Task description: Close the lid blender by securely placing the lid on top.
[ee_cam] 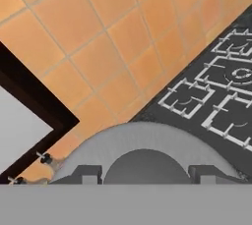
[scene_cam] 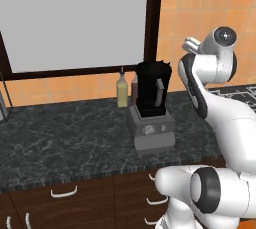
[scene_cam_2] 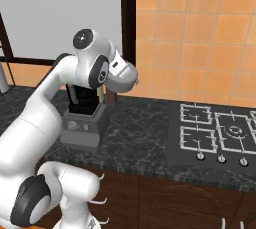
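The gripper [ee_cam: 145, 174] pinches the grey lid [ee_cam: 142, 143] between its fingertips. The blender [scene_cam: 151, 107] stands uncovered on the dark counter [scene_cam: 60, 133], beside a yellowish bottle [scene_cam: 122, 90].

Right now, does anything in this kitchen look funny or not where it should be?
Yes: the tall black blender jar on its grey base sits open, no cap on top. The round light-grey lid is in the gripper instead, seen in the hand view against the orange tiled wall. Nothing looks spilled or broken.
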